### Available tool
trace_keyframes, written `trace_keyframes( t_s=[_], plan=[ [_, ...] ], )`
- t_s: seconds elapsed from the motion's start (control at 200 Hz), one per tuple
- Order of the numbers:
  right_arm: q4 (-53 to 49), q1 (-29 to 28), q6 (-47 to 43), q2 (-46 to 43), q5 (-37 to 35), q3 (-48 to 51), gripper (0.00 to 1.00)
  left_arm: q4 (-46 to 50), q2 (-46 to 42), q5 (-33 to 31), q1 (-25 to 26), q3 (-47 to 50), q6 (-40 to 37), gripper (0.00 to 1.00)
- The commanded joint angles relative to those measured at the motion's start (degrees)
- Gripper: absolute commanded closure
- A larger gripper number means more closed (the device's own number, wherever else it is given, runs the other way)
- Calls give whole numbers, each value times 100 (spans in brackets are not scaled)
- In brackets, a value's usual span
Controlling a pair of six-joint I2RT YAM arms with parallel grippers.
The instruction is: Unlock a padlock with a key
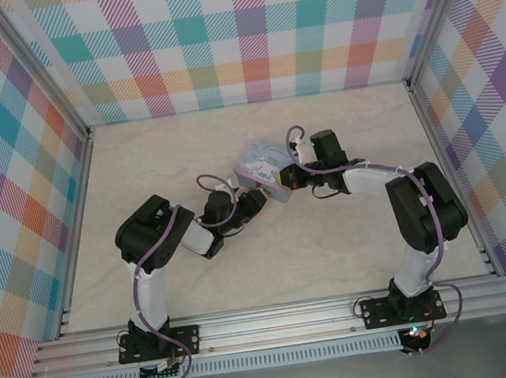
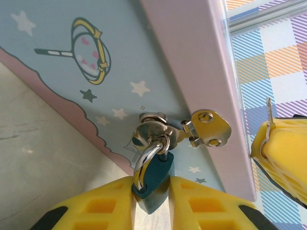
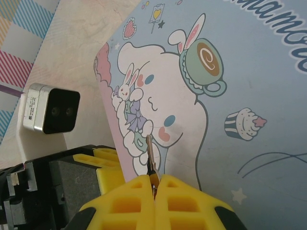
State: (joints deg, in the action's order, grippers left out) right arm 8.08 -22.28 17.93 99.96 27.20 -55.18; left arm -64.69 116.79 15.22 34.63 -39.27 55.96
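Cut-off cursive lettering, perhaps "namo", at frame edge, on pale blue tin

Left wrist view: the padlock body is wedged between the pads of my left gripper. Its lower end is in view between them, but I cannot see a keyhole. The tin is cut off at the top and left.

Right wrist view: the key shows one thin end. The rest is buried between the pads of my right gripper, and its profile is too blurred to read. The tin's lettering is cut off at the top right.

Top view: where my grippers meet the tin, padlock and key are too small to tell.
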Motion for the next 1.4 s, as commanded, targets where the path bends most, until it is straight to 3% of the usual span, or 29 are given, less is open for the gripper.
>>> trace_keyframes(
  t_s=[0.0, 0.185, 0.775, 1.395],
  plan=[
    [-228, -29, 17, 42, 48, 192, 100, -238, -32, -22, 79, -55, -39, 77],
    [-223, -26, 22, 28, 38, 209, 99, -267, -23, -85, 79, -100, 42, 68],
    [-234, -35, 26, 54, 48, 209, 99, -312, 71, -292, 89, -301, 180, 64],
    [-281, -36, -9, 2, 57, 208, 99, -419, 272, -345, 87, -483, 389, 69]
  ],
)
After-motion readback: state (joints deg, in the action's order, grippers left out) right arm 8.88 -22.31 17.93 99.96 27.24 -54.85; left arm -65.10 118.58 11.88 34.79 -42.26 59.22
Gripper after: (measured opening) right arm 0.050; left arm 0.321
